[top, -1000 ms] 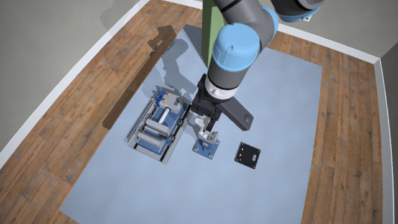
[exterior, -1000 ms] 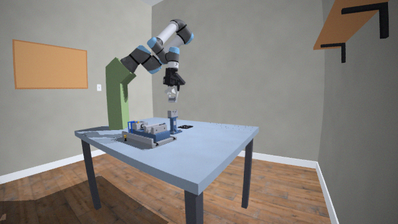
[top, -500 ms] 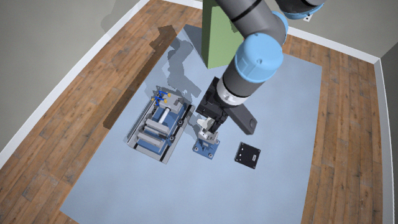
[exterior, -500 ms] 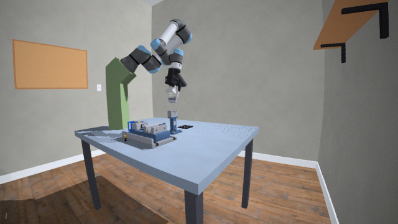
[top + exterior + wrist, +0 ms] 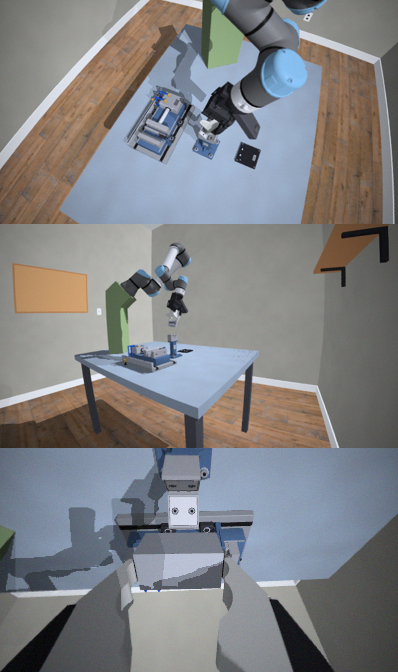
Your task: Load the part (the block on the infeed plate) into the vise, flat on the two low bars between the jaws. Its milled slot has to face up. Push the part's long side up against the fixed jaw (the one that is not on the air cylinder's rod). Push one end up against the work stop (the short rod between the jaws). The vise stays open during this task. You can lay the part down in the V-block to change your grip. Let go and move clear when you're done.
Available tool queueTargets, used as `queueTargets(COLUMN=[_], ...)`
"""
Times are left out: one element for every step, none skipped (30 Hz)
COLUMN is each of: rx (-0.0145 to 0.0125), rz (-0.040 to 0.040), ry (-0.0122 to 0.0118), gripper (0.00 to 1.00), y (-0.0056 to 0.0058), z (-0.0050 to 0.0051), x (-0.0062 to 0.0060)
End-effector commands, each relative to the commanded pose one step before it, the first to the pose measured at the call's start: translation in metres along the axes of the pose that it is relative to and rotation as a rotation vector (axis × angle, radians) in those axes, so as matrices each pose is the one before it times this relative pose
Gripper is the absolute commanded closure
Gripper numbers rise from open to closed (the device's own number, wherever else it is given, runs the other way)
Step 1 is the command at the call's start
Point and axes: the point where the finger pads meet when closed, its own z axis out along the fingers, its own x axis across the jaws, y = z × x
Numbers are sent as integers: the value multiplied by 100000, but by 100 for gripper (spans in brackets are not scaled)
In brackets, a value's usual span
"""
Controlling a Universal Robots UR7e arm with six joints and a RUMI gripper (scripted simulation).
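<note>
Grey block clamped between fingers — tilted, above the V-block.

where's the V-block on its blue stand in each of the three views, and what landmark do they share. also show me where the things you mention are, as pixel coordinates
Top: the V-block [image 5: 212, 136] [image 5: 173, 337] [image 5: 183, 511] is just below centre, right of the vise.
Exterior: left of centre, beneath the gripper [image 5: 209, 122] [image 5: 173, 321] [image 5: 181, 557], behind the vise.
Wrist: upper middle, above the held block [image 5: 178, 565].
Shared landmark: the vise [image 5: 161, 143] [image 5: 157, 361] [image 5: 235, 516].
</note>
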Motion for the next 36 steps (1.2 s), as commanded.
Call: queueTargets(rx=[-4866,-1138,-1130,-1121,-1111,-1112,-1106,-1092,-1077,-1066,-1067,-1050,-1031,0,0,-1010,-1001,-993,-970,-946,-920,-903,-895,-867,-838,-809,-779,-759,-743,-711,0,0,-678,-645,-612,-579], rz=[78,5,2,-1,-3,4,4,0,-3,-3,8,3,-1,0,0,-5,1,8,3,-2,-6,-2,9,4,0,-3,-7,0,8,5,0,0,2,-1,-3,-5], ry=[-98,-40,-15,10,34,-16,-24,-1,22,24,-35,-13,8,0,0,27,3,-28,-10,8,24,13,-30,-14,0,13,25,5,-25,-14,0,0,-4,4,11,18], gripper=[100,100,100,100,100,100,100,100,100,100,100,100,100,100,100,100,100,100,100,100,100,100,100,100,100,100,100,100,100,100,100,100,100,100,100,100], y=[-33,-6,-8,-10,-11,-8,-7,-9,-10,-10,-6,-7,-9,0,0,-10,-8,-6,-7,-8,-9,-8,-5,-6,-7,-7,-8,-6,-4,-5,0,0,-5,-5,-6,-6], z=[19,10,4,-2,-8,4,6,0,-5,-6,8,3,-2,0,0,-7,-1,7,2,-2,-6,-3,7,3,0,-3,-6,-1,6,3,0,0,1,-1,-3,-4], x=[3,-7,-2,2,6,-2,-4,0,3,4,-5,-2,1,0,0,4,1,-4,-1,1,4,2,-4,-2,0,2,3,1,-4,-2,0,0,-1,1,2,2])
